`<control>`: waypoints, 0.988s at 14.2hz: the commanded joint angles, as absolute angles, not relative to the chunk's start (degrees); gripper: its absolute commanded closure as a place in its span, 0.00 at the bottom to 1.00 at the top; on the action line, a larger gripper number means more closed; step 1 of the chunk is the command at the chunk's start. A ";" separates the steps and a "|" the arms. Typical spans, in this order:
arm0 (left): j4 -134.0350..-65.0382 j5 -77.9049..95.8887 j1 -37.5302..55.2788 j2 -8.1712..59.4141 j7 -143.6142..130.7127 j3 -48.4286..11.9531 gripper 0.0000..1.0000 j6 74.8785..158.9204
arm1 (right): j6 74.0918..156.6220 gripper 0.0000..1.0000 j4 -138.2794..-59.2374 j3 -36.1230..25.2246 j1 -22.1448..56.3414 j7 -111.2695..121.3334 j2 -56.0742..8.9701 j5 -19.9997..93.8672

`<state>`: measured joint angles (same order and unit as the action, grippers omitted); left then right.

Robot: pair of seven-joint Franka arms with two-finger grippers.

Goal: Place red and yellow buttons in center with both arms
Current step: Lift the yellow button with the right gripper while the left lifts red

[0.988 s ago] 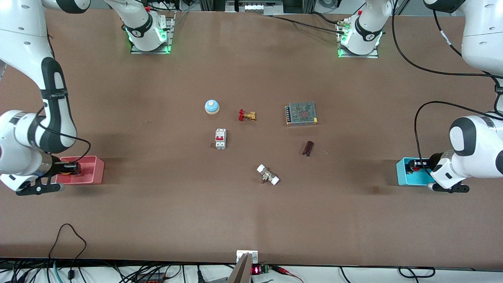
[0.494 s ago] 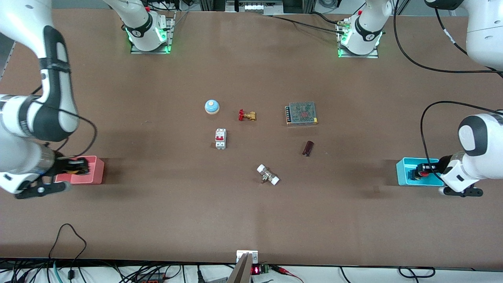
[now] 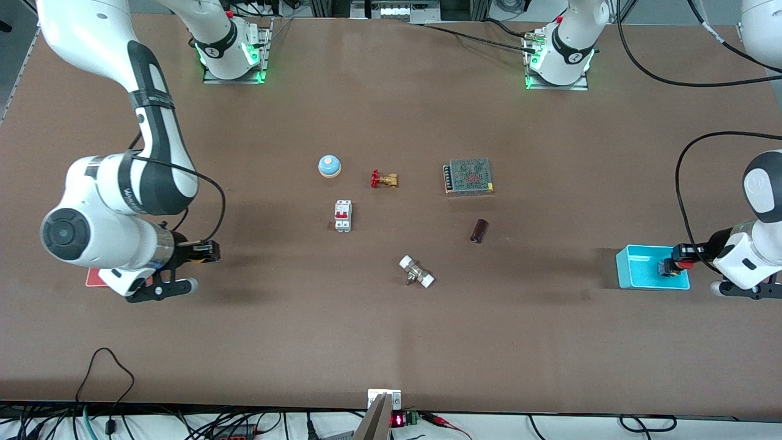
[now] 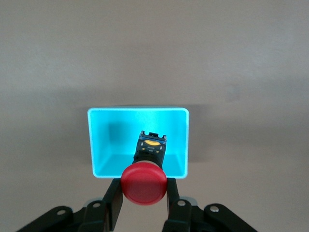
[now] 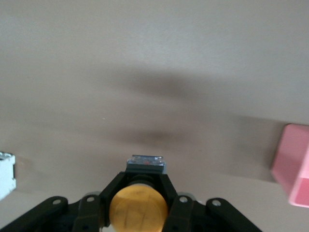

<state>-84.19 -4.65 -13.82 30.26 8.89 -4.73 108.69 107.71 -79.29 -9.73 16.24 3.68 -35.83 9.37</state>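
My right gripper (image 3: 204, 252) is shut on the yellow button (image 3: 197, 258) and holds it over bare table beside the pink bin (image 3: 95, 278), on its centre side. In the right wrist view the yellow-orange cap (image 5: 138, 210) sits between the black fingers (image 5: 116, 188). My left gripper (image 3: 680, 261) is shut on the red button (image 3: 683, 264) and holds it over the blue bin (image 3: 635, 269), at the edge toward the left arm's end. In the left wrist view the red cap (image 4: 144, 182) is gripped above the empty bin (image 4: 104, 140).
Round the table's centre lie a blue dome bell (image 3: 329, 165), a brass valve (image 3: 383, 179), a white circuit breaker (image 3: 343, 216), a meshed power supply (image 3: 468, 176), a dark cylinder (image 3: 479, 230) and a white-ended fitting (image 3: 416, 272). The pink bin (image 5: 294, 164) is mostly hidden by the right arm.
My right gripper has lifted the yellow button out of the pink bin and carried it toward the centre. My left gripper has risen from inside the blue bin with the red button.
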 commanded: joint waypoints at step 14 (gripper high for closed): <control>-87.97 -3.87 0.16 35.59 -25.03 -14.85 0.85 111.96 | 127.88 0.66 -92.37 -10.28 29.62 -18.63 -40.07 10.46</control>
